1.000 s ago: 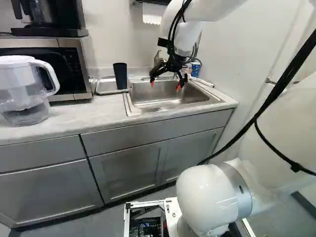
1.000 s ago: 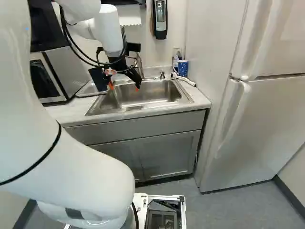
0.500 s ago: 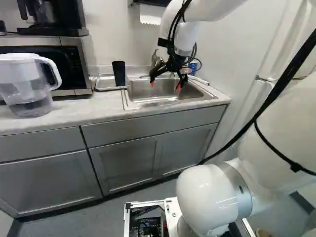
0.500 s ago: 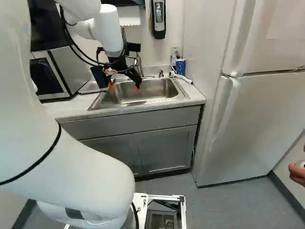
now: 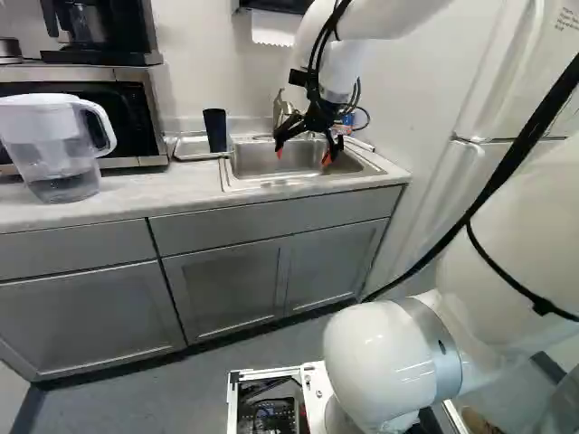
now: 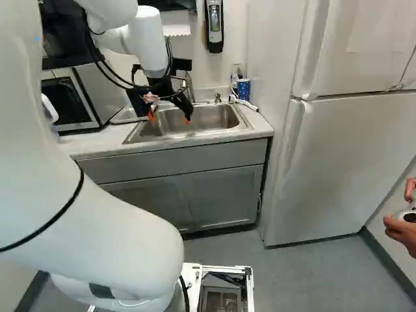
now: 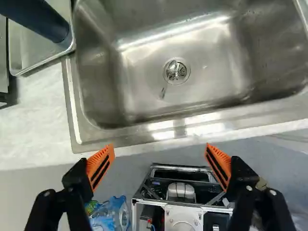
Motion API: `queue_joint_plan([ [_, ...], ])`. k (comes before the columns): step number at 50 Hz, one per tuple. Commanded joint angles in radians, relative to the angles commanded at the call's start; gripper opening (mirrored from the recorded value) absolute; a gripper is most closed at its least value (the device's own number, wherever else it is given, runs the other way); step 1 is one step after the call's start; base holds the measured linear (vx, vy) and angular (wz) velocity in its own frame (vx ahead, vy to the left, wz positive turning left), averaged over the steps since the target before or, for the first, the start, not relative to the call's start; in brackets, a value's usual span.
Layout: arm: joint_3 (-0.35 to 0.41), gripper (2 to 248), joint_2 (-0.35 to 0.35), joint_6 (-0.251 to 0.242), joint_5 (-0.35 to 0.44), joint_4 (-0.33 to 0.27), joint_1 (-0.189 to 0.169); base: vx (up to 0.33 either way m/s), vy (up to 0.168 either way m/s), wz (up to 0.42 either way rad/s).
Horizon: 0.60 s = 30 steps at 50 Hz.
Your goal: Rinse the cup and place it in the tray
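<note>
Claw (image 5: 302, 155) hangs open, tray (image 5: 190, 148) holds dark cup (image 5: 215, 130), pitcher (image 5: 41, 140) holds water (image 5: 65, 188).

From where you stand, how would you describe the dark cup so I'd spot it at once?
Find the steel sink, then the shallow metal tray between it and the microwave. The cup standing there is tall, dark and plain, unlike the blue patterned cup at the sink's other side.
</note>
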Motion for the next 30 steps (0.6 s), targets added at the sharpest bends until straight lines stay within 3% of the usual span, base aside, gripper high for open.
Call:
queue_joint_plan([
  [30,0.0,247,0.0,0.0,0.0,0.0,0.0,-0.095,-0.04,0.014],
])
